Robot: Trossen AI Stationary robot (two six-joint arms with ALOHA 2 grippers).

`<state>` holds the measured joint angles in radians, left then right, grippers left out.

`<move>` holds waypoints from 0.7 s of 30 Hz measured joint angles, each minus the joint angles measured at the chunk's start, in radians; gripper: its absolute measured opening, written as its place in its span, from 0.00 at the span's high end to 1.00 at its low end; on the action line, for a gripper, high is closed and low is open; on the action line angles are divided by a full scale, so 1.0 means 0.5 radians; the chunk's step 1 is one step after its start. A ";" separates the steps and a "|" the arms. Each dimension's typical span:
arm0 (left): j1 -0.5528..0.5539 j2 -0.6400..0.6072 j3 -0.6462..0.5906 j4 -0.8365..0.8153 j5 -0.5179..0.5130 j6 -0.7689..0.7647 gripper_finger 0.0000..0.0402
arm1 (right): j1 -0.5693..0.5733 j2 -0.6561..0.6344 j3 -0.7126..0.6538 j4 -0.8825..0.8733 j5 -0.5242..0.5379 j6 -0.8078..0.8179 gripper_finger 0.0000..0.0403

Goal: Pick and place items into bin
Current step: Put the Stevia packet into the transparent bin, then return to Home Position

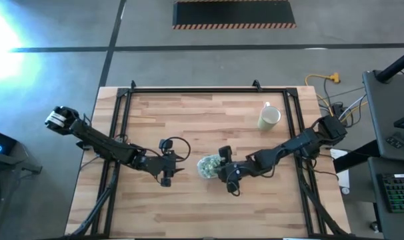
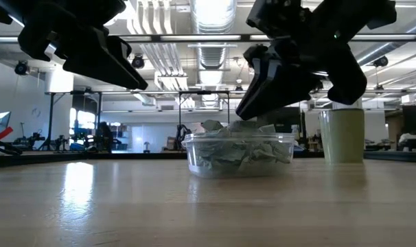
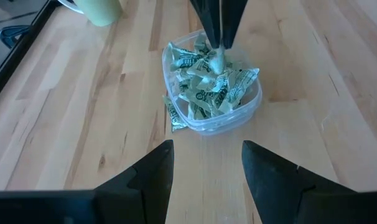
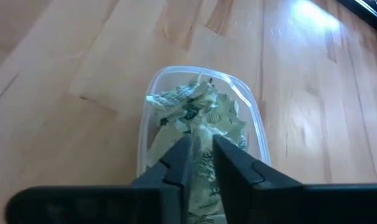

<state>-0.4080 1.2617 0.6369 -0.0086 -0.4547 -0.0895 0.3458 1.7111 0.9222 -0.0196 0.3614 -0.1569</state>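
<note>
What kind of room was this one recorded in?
Probably a robotics lab or workshop: exposed ceiling ducts, hazard-striped floor mat, and a keyboard beside the wooden table.

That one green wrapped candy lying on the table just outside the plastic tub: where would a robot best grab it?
Probably from straight above, pinching across the narrow middle of the stray candy. It lies flat on the wood against the bin wall, so the jaws should line up along that wall, closing on its two free long edges rather than pushing into the plastic.

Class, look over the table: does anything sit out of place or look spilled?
Yes. One wrapped piece lies on the table against the bin, outside its wall, while the other pieces are heaped inside.
</note>
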 joint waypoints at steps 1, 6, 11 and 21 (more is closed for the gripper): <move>0.000 0.000 0.000 0.000 0.000 0.000 0.57 | 0.001 -0.001 0.000 0.001 0.000 0.001 0.86; 0.000 0.000 0.000 0.003 0.000 -0.019 0.57 | -0.001 -0.006 0.000 0.001 0.090 -0.037 0.73; 0.000 0.000 0.005 0.009 0.000 -0.035 0.57 | 0.011 -0.052 0.035 -0.012 0.115 -0.102 0.66; 0.049 -0.031 0.016 0.455 0.004 0.484 0.57 | 0.057 -0.512 0.020 -0.311 0.117 -0.045 0.65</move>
<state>-0.3833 1.2465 0.6449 0.2191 -0.4528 0.1527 0.3745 1.4552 0.9324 -0.1750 0.4197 -0.1796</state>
